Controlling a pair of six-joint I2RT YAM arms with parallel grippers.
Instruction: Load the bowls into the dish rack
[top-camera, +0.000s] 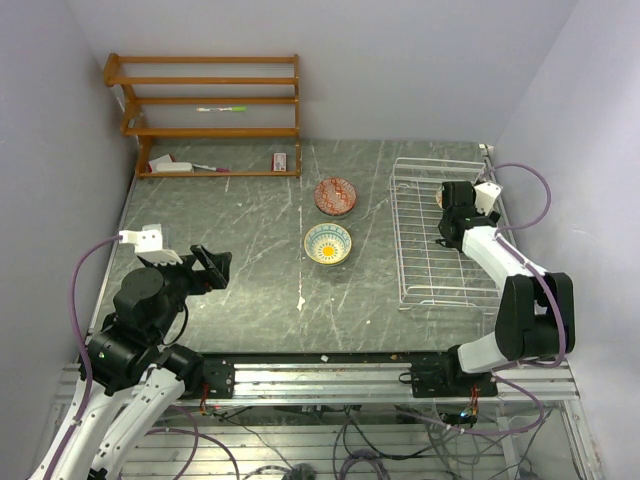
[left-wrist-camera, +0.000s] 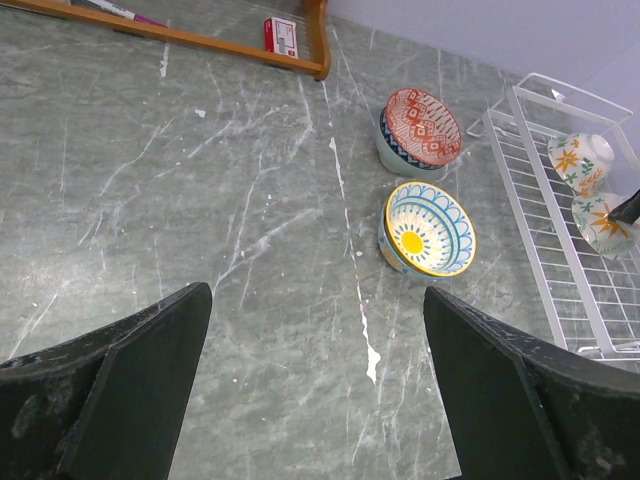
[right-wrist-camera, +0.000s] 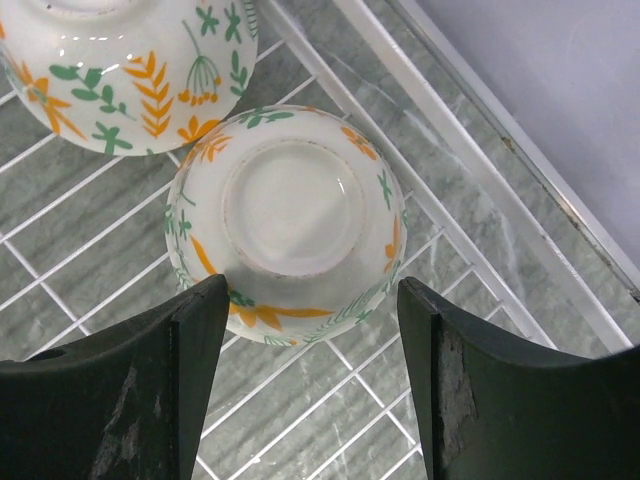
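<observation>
Apparently the right hand (right-wrist-camera: 310, 375), jaws wide, is about to grasp an upturned floral bowl (right-wrist-camera: 290, 220) at the dish rack (top-camera: 420, 270)'s two-o'clock corner. Next it must fetch the teal-yellow bowl (top-camera: 328, 243) from the tabletop (top-camera: 240, 270); the left hand (left-wrist-camera: 315, 385) hangs open, empty.

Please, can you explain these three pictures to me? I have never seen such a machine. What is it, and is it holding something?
These are two robot arms bolted to a table. One camera looks down from above; each wrist carries another, showing its own dark fingers.

On the table stand a red bowl and a blue-yellow bowl; a white dish rack sits to the right. The right gripper is open above an upturned floral bowl in the rack, beside a second one, without gripping it. The left gripper is open and empty. A wooden shelf stands at the back.
</observation>
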